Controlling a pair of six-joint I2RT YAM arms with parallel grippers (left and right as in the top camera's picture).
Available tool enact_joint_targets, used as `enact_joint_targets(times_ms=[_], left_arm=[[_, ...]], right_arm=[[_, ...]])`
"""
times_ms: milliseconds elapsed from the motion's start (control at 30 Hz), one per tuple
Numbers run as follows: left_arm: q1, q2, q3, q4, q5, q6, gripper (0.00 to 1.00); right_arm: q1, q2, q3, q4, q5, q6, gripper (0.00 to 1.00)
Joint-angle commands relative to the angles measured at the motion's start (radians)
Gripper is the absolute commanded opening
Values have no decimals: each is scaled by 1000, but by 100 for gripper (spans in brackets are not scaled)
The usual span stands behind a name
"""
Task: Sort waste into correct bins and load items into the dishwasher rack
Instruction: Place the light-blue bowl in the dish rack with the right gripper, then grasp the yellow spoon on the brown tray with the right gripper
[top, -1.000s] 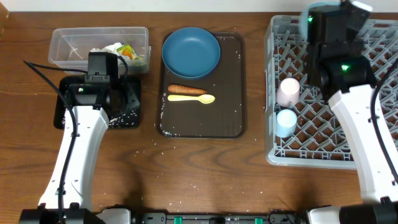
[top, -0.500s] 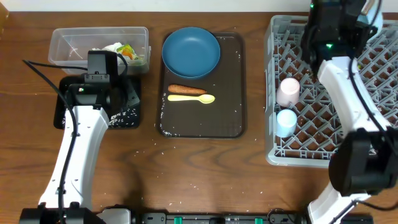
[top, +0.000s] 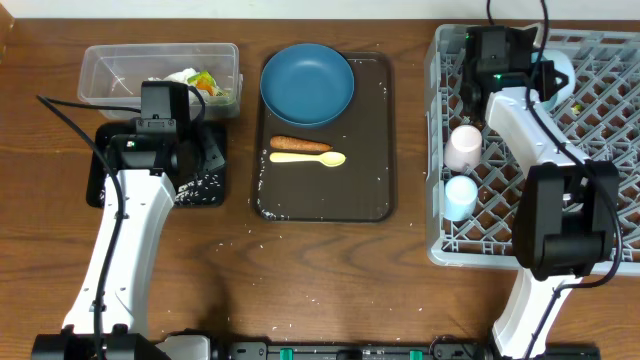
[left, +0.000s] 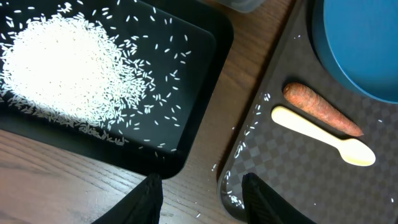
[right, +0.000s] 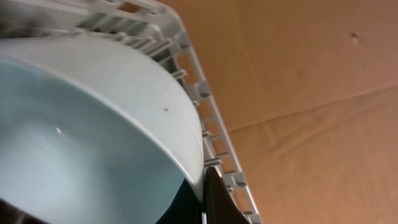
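My right gripper (right: 203, 194) is shut on the rim of the light blue bowl (right: 93, 137). It holds the bowl at the far edge of the grey dishwasher rack (top: 600, 150), where the bowl (top: 562, 70) shows beside the wrist. A pink cup (top: 464, 146) and a small light blue cup (top: 460, 195) stand in the rack's left side. My left gripper (left: 205, 202) is open and empty, above the gap between the black tray (left: 199, 74) of white rice (left: 62, 68) and the brown serving tray (left: 280, 155). The carrot (left: 320, 111), yellow spoon (left: 323, 135) and dark blue plate (top: 307, 84) lie on the serving tray.
The clear tub (top: 110, 75) at the back left holds crumpled tissue (top: 180, 76) and a green-yellow wrapper (top: 207, 82). Loose rice grains are scattered on the serving tray (top: 320, 195) and on the wood around it. My left arm (top: 160, 130) covers most of the black tray.
My right arm has come down from high above the rack to the rack's far edge, with the bowl in it. The left arm has not moved.
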Motion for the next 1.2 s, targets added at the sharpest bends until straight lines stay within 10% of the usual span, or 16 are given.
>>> enact_joint_targets(times_ms=[0, 133, 433, 800, 1167], left_arm=[[4, 7, -6, 0, -12, 9, 45], [5, 7, -6, 1, -13, 9, 45], [4, 7, -6, 0, -12, 9, 45], [4, 7, -6, -7, -8, 10, 46], [-68, 9, -6, -6, -2, 11, 46]], right_arm=[[31, 6, -10, -23, -81, 6, 1], [61, 6, -10, -52, -103, 15, 6], [135, 2, -10, -106, -103, 16, 73], [170, -141, -9, -101, -263, 46, 92], [180, -369, -9, -150, -1374, 192, 84]])
